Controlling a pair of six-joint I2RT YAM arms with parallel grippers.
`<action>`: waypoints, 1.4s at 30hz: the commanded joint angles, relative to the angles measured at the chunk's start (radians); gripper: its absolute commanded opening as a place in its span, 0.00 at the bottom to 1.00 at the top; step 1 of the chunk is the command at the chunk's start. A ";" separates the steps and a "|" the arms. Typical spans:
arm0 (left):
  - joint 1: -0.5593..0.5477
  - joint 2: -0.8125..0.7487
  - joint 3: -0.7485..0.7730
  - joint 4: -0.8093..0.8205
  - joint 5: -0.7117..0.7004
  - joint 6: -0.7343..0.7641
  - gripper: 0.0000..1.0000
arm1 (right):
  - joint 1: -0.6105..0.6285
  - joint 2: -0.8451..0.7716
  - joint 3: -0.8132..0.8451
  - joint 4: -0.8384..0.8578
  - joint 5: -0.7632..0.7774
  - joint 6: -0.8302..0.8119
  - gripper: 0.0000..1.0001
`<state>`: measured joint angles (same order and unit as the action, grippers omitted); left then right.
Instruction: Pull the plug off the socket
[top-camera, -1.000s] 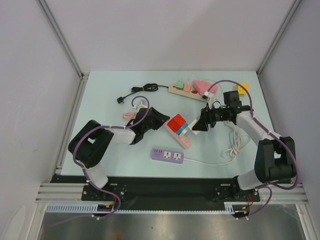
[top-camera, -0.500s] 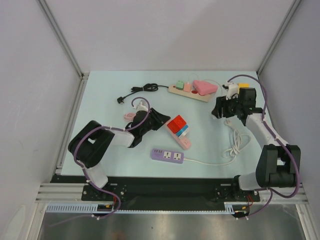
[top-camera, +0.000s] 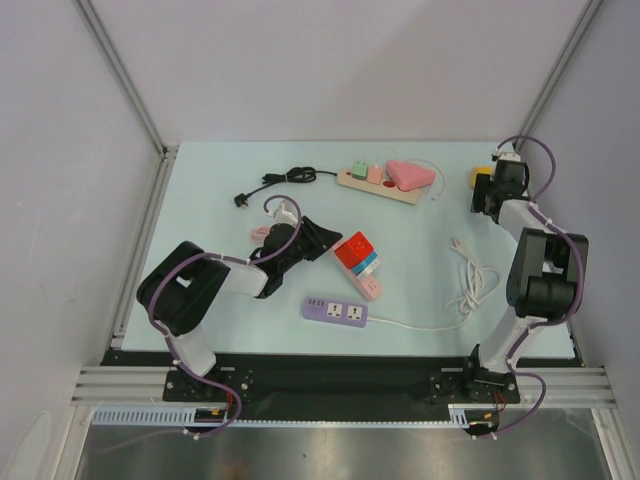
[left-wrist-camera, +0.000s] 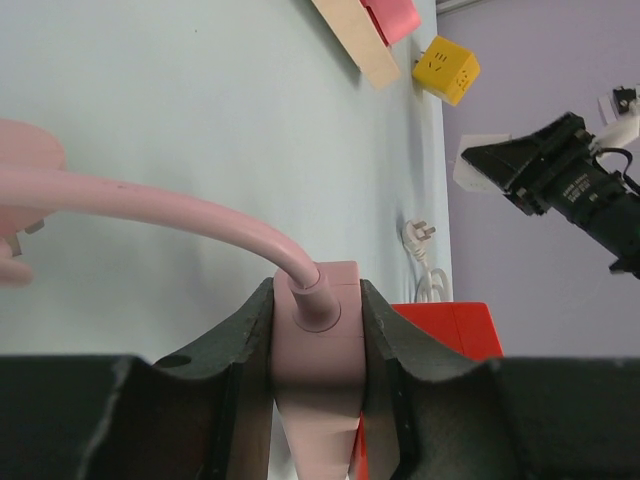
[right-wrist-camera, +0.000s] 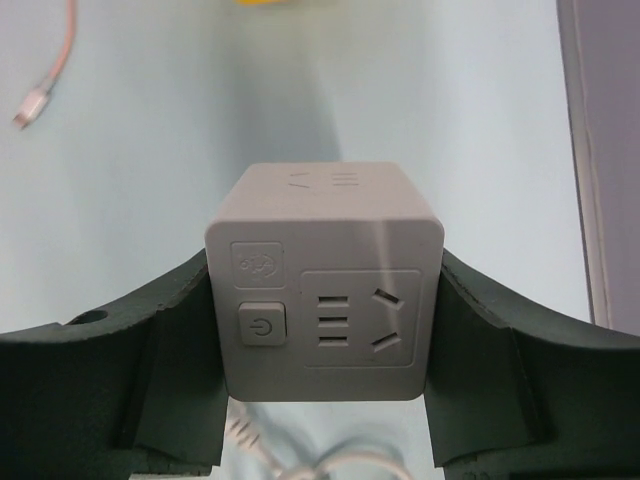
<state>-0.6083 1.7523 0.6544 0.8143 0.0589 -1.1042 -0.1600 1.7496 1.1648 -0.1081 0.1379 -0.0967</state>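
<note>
The top camera is looking down from above and behind the 2 arm bases (top-camera: 195, 378), covering the whole table (top-camera: 210, 200). The left wrist camera is sitting low, very near the pink power strip (left-wrist-camera: 318, 340), facing the yellow cube (left-wrist-camera: 446, 70), which the overhead frame is also showing at upper right. The right wrist camera is looking down, close on the white cube adapter (right-wrist-camera: 325, 290).

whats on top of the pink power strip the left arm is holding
A red cube sits on the pink power strip, with a blue piece beside it. The sockets under them are covered. The left gripper clamps the cable end.
</note>
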 joint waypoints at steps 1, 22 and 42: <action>0.005 -0.020 0.005 0.141 0.025 0.023 0.00 | -0.009 0.053 0.105 0.082 0.051 0.009 0.01; 0.005 -0.007 -0.007 0.155 0.035 0.030 0.00 | -0.019 0.295 0.268 0.097 0.063 -0.001 0.72; 0.005 -0.019 -0.002 0.166 0.064 0.055 0.00 | -0.021 -0.085 0.076 0.066 -0.176 -0.086 1.00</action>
<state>-0.6064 1.7538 0.6407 0.8524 0.0887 -1.0790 -0.1783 1.7561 1.2633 -0.0071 0.0902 -0.1516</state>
